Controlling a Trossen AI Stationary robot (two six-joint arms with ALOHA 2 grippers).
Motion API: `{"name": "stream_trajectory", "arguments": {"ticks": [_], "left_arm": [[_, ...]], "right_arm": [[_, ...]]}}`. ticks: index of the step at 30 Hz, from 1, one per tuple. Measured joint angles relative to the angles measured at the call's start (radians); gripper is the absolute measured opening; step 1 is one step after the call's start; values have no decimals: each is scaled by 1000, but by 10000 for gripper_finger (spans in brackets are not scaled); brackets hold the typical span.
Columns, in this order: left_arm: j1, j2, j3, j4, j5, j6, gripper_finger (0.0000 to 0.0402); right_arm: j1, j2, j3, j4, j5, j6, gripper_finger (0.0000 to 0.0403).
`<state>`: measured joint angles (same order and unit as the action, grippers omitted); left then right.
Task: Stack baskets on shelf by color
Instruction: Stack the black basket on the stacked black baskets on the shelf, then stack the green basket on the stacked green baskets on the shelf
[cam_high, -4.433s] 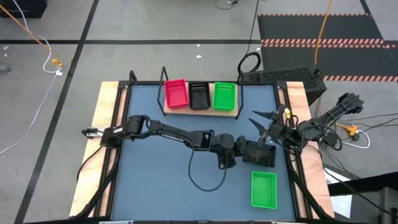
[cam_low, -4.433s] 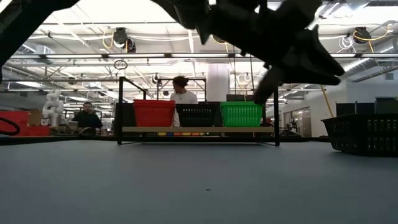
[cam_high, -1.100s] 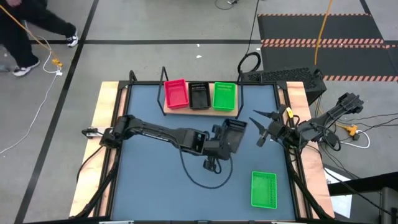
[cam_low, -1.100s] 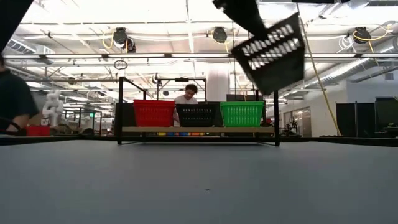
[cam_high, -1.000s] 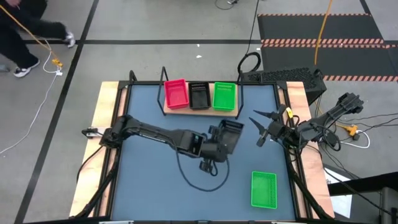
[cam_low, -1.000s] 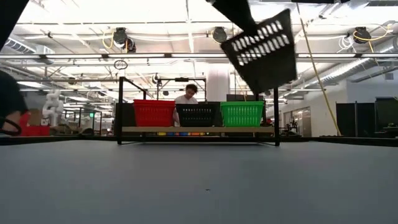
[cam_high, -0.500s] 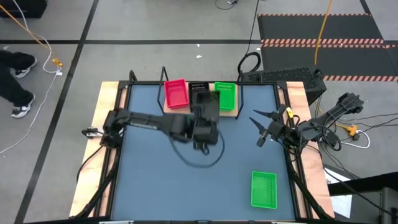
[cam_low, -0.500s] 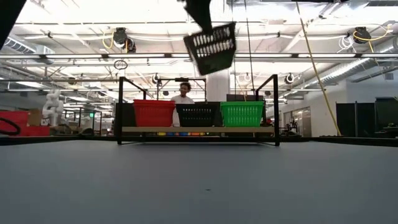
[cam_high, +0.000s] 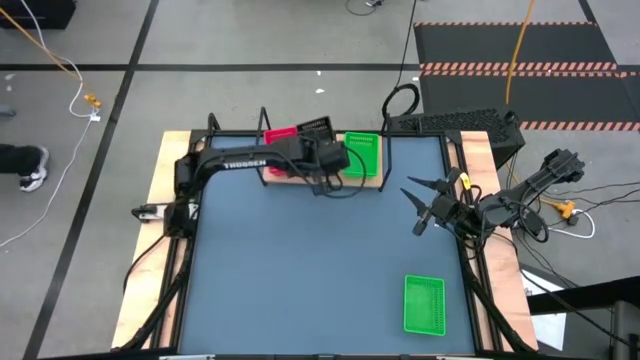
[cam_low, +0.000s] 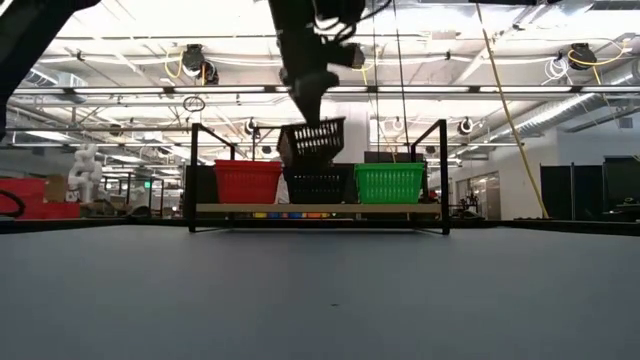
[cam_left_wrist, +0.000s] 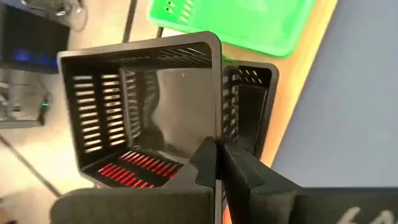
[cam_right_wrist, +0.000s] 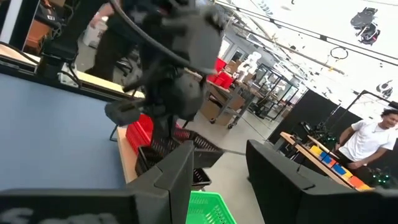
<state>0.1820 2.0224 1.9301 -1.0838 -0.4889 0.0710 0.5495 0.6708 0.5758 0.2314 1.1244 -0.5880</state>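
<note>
Black basket (cam_low: 316, 139) has travelled from mid-surface to hang just above its black twin (cam_low: 318, 184) on the shelf (cam_low: 318, 208), our left hand (cam_left_wrist: 219, 163) clamped on its wall. We judge lowering comes next; our right hand (cam_high: 420, 207) waits open at the right, near the loose green basket (cam_high: 423, 304)

A person in a white shirt (cam_right_wrist: 373, 138) stands beyond the table, perhaps beside a cluttered workbench (cam_right_wrist: 323, 158).

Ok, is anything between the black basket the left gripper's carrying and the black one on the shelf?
Nothing visible. The left gripper is shut on the carried basket, which hangs tilted just above the shelf's black basket. The red basket and green basket sit to either side, not underneath.
</note>
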Motion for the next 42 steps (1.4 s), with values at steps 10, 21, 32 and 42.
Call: {"name": "stream_trajectory", "arguments": {"ticks": [10,21,32,42], "left_arm": [[5,2,-151,101,44,94,34],[-5,2,-160,217,43,192,85],[1,-3,-160,97,-65,195,187],[-51,-10,-160,99,-24,160,196]], "right_arm": [[0,0,0,-4,1,-16,141],[0,0,0,-3,1,-16,141],[0,0,0,-4,1,-18,141],[0,0,0,-4,1,-26,141]]}}
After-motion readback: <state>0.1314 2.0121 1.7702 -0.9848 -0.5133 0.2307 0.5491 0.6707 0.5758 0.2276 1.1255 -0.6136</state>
